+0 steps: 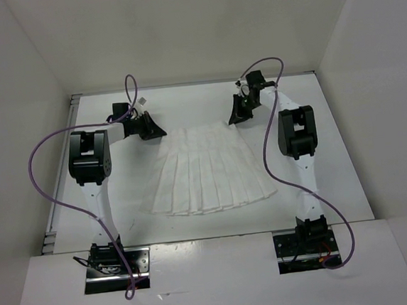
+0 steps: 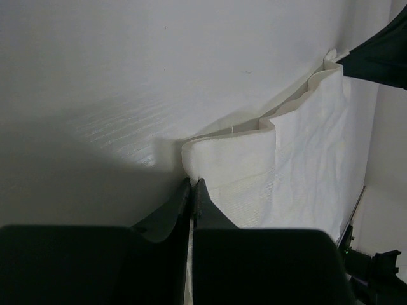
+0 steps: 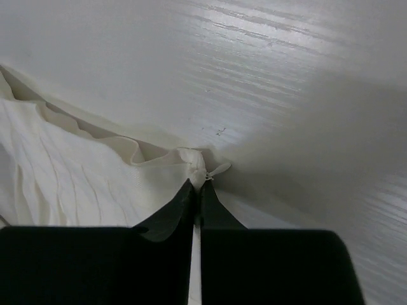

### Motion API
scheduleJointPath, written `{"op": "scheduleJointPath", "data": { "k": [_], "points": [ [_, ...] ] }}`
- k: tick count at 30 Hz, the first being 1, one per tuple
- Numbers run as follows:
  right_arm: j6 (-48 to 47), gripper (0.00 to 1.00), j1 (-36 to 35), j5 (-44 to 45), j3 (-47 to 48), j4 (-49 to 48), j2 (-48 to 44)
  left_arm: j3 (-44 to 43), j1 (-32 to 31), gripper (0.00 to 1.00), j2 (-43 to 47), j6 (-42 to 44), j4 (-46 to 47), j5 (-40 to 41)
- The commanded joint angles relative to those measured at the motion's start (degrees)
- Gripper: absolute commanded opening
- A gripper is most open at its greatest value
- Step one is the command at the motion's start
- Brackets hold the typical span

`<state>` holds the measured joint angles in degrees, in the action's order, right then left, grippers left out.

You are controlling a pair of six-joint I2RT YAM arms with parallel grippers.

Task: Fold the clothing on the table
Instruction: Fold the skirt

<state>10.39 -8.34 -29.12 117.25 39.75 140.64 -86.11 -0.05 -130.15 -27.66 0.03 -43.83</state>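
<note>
The clothing [image 1: 208, 170], a white pleated garment, lies flat on the table [image 1: 331, 141], narrow end far and wide hem near. My left gripper [image 1: 160, 133] is at its far left corner. In the left wrist view its jaws [image 2: 192, 182] are shut on the edge of the clothing [image 2: 305, 165], with a sliver of white between the fingers. My right gripper [image 1: 233, 120] is at the far right corner. There its jaws [image 3: 197, 183] are pinched on the bunched corner of the clothing [image 3: 76, 178], beside a small zipper tab [image 3: 219, 169].
Plain white walls [image 1: 178, 26] close in the table on three sides. A metal edge strip [image 1: 52, 216] runs along the left side. Purple cables [image 1: 38, 174] loop off both arms. The arm bases [image 1: 113, 264] sit at the near edge.
</note>
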Motion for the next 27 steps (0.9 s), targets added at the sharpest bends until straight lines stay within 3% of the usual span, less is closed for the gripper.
{"op": "scheduleJointPath", "data": {
  "k": [1, 3, 6, 10, 12, 15, 16, 19, 23, 26, 27],
  "points": [
    [-1.08, 0.00, -1.33, -3.04, -1.14, 1.83, 0.17, -1.08, -0.30, 0.00, -2.39, -0.37, -0.21, -1.69],
    [-1.08, 0.00, -1.33, -3.57, -3.59, 1.22, -1.41, -1.08, -0.30, 0.00, -2.39, -0.90, -0.21, -1.69],
    [0.94, 0.00, -0.80, 2.48, -4.14, 0.68, -6.15, -1.78, -0.30, 0.00, -1.86, -3.97, 0.32, -2.22],
    [2.09, 0.00, 0.42, 8.37, 3.05, 3.57, -12.84, -9.41, -0.30, 0.00, 1.65, -6.08, -3.62, -2.75],
    [2.09, 0.00, 0.43, 9.87, 10.34, 5.59, -13.55, -15.65, 0.23, 0.00, 3.23, -6.61, -5.30, -4.58],
    [2.09, 0.00, 1.04, 11.63, 27.54, 13.58, -11.89, -24.76, 0.23, 0.00, 5.07, -6.10, -8.98, -4.59],
    [2.09, 0.00, 1.04, 11.63, 37.25, 15.60, -9.62, -27.34, 0.23, 0.00, 5.77, -5.57, -9.95, -4.59],
    [3.75, 0.00, 2.27, 9.88, 44.80, 17.56, -9.50, -37.51, 0.76, 0.00, 6.30, -5.04, -13.73, -5.12],
    [3.15, 0.00, 2.27, 9.27, 44.30, 17.56, -16.77, -40.99, 1.29, 0.00, 10.33, -4.51, -15.85, -6.26],
    [3.14, 0.00, 2.27, 9.26, 37.20, 17.56, -22.75, -34.33, 1.29, 0.00, 17.00, -4.51, -11.22, -6.26],
    [3.14, 0.00, 2.27, 9.26, 29.52, 15.99, -24.43, -27.52, 0.68, 0.00, 18.86, -3.99, -10.06, -5.74]
  ]
}}
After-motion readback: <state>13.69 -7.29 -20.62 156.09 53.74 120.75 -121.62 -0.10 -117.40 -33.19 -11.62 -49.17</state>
